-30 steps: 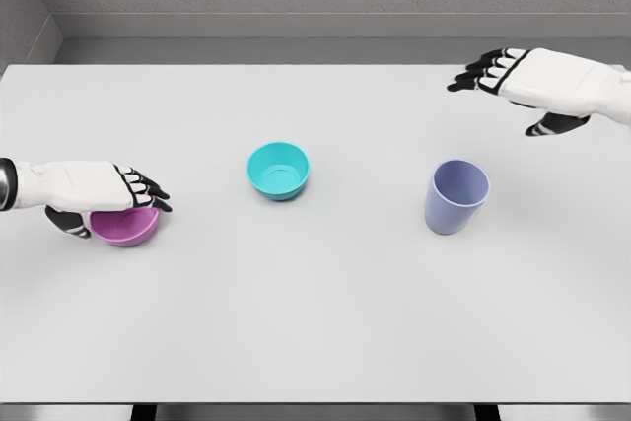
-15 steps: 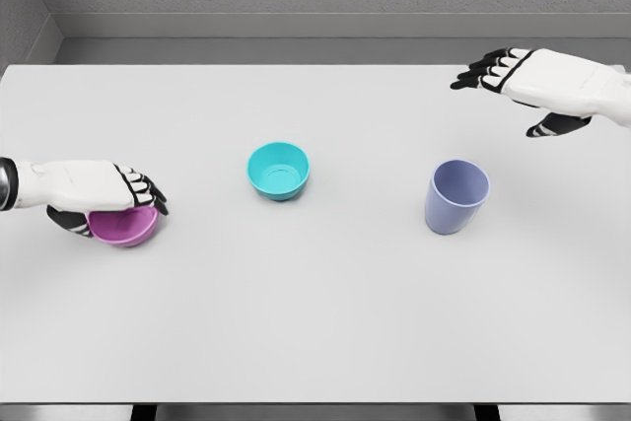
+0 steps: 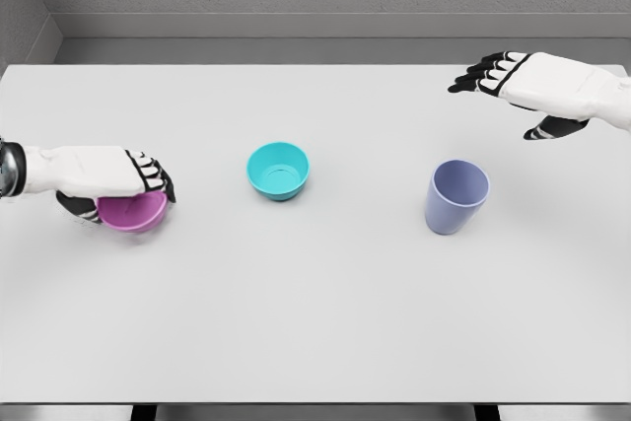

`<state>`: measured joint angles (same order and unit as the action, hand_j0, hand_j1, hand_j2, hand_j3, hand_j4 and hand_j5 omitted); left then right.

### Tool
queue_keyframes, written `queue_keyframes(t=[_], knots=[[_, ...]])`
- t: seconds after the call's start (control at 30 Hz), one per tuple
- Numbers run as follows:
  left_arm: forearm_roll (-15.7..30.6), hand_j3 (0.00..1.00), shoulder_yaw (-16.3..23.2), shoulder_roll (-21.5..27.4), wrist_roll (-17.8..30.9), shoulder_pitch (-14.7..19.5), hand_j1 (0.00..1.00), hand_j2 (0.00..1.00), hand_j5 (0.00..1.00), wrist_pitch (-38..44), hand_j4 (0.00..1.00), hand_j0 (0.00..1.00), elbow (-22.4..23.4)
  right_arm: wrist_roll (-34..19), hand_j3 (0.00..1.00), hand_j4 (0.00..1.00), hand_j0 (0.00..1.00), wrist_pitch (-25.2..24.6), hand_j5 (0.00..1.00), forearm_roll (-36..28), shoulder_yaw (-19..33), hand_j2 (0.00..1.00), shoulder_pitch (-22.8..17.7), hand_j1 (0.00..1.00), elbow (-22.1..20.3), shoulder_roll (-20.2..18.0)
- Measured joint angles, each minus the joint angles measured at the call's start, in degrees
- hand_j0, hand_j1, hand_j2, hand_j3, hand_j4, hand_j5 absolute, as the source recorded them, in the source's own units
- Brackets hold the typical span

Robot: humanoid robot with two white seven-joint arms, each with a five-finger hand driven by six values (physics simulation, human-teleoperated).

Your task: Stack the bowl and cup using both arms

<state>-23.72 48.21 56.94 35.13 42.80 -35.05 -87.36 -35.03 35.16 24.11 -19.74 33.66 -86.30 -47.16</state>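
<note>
My left hand (image 3: 116,177) grips the purple bowl (image 3: 133,211) at the frame's left.
Palm down, fingers curled over its rim. My right hand (image 3: 523,81), upper right, hovers spread and empty above the counter (image 3: 315,322), beyond the lavender cup (image 3: 456,196); teal bowl (image 3: 278,170) sits centre.

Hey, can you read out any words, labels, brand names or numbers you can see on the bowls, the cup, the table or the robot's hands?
None: no readable text shows in the head view.
Purple bowl, grasped by the left hand: plain.
Teal bowl: plain.
Lavender cup: plain.
Right hand, open above the table: only black finger segments, no markings.
</note>
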Motion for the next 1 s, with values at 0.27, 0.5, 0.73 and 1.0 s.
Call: queue_keyframes(t=[0.27,0.5,0.73,1.0], knots=[[0.0,0.53,0.1,-5.2,0.0,5.5,0.53,0.53,0.53,0.0,0.53,0.53,0.6,0.0,1.0,1.0,1.0,0.0,1.0,-0.1,0.0,1.0,0.0,1.0,0.0,0.0],[-0.4,0.53,1.4,-13.0,0.0,10.5,0.53,0.53,0.53,-0.1,0.53,0.53,7.0,0.0,1.0,1.0,1.0,0.0,1.0,0.0,-0.1,1.0,-0.4,1.0,-0.5,-0.1],[-0.5,0.53,1.7,-18.4,0.0,14.0,0.53,0.53,0.53,-0.1,0.53,0.53,9.0,0.0,1.0,1.0,1.0,0.0,1.0,-0.1,-0.1,1.0,-0.4,1.0,-0.8,-0.2],[-2.9,0.53,5.0,-26.4,0.0,17.5,0.53,0.53,0.53,-0.1,0.53,0.53,16.7,0.0,1.0,1.0,1.0,0.0,1.0,-0.1,0.0,1.0,-1.2,1.0,-0.8,-0.1]])
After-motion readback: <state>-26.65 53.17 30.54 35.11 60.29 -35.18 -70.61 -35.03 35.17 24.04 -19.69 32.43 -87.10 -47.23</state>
